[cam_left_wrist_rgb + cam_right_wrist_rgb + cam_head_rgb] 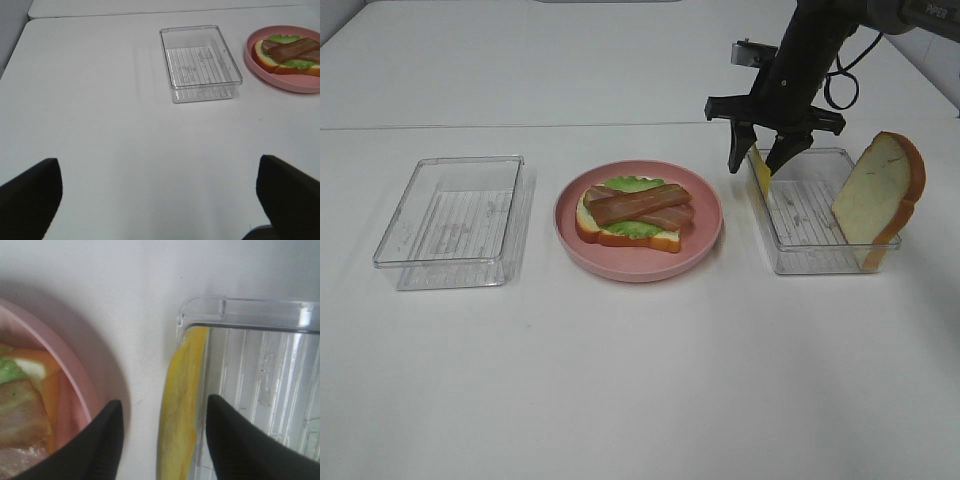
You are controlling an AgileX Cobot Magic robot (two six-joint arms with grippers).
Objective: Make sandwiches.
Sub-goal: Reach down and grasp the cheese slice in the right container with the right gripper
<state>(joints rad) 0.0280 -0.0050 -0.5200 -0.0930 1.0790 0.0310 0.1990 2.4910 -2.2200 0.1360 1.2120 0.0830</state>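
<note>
Table (640, 380): white, matte and flat, it is carrying everything listed below.
Pink plate (630, 270): round, smooth, with a low raised rim, it is sitting at the middle of the table between the two trays.
Open sandwich (635, 215): it is lying on the pink plate, built in three layers.
Base bread slice (630, 240): white crumb with an orange-brown crust, it is lying flat as the bottom layer.
Lettuce (632, 184): green and ruffled, it is poking out past the bacon at both long edges.
Bacon strips (640, 203): brown, flat and streaked, they are lying crossed on top of the lettuce.
Right tray (805, 215): clear rigid plastic, rectangular with a ribbed floor, it is standing just beside the plate.
Cheese slice (181, 390): thin, yellow and smooth, it is standing on edge against the tray wall nearest the plate.
Second bread slice (875, 195): it is leaning upright at the tray's far end, rising above the rim.
Left tray (450, 215): a matching clear ribbed box, it is standing on the plate's other side.
Right gripper (756, 160): black, with jaws spread, it is hanging over the cheese slice with one finger on each side and gripping nothing.
Left gripper (159, 165): dark fingers are standing wide apart over bare table, holding nothing.
</note>
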